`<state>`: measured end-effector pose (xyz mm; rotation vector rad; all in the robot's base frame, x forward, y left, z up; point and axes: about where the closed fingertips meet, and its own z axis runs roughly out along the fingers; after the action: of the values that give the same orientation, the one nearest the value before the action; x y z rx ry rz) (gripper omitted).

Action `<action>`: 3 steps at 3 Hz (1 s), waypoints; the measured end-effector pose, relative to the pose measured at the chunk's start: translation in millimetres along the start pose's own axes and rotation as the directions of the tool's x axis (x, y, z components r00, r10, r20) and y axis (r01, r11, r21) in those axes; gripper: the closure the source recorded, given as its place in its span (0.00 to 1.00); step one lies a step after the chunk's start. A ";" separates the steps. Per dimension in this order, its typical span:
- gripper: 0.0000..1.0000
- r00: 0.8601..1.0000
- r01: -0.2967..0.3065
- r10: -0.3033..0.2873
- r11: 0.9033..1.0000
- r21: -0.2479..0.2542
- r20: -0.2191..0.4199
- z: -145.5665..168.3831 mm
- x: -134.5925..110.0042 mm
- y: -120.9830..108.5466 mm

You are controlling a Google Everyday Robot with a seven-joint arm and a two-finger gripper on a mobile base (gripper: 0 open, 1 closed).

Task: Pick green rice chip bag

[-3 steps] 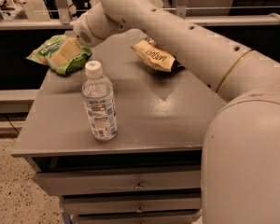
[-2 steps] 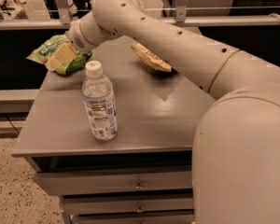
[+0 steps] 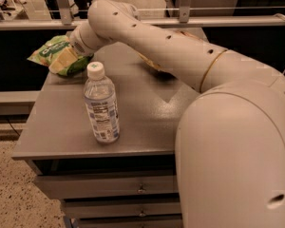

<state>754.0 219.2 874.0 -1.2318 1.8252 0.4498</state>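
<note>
Arm [image 3: 152,46]: stretches across to the far left corner, putting the wrist over the target.
Table [image 3: 147,122]: grey top.
Bottle [image 3: 101,106]: upright near the front, apart from the bag.
Green bag [image 3: 46,51]: lying at the far left corner.
Gripper [image 3: 66,61]: down on the green bag; grip state cannot be told.
</note>
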 end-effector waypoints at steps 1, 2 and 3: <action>0.14 0.999 -0.021 0.021 1.000 -0.005 -0.033 12.0 7.0 -0.9; 0.38 0.998 -0.037 0.036 0.999 -0.011 -0.057 16.1 12.1 -1.7; 0.61 0.996 -0.050 0.050 0.999 -0.011 -0.074 12.6 19.7 -2.7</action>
<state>759.4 215.5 851.4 -1.2277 1.9218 0.4495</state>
